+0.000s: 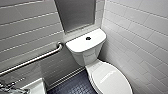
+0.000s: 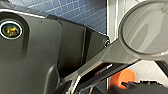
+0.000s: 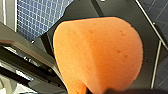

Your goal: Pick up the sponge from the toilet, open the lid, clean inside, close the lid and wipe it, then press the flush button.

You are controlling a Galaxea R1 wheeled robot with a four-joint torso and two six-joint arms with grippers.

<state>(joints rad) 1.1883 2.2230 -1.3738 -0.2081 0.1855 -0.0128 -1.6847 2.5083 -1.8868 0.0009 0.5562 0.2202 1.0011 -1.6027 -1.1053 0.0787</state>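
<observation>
The white toilet [image 1: 93,58] stands in the corner, its glossy oval lid [image 1: 111,80] down over the bowl. A dark round flush button [image 1: 88,38] sits in the flat tank top. Close in the right wrist view is the orange sponge [image 3: 100,55], held up off the toilet with my right gripper [image 3: 112,90] shut on its end. The left wrist view catches the same sponge [image 2: 122,77] past the robot's dark plate. My left gripper is open with nothing in it.
A metal grab bar [image 1: 32,60] runs along the tiled left wall. A white sink [image 1: 35,87] with a faucet sits at the lower left. White tiled wall [image 1: 140,32] closes in right of the toilet. Dark blue tiled floor [image 1: 75,85] lies between sink and bowl.
</observation>
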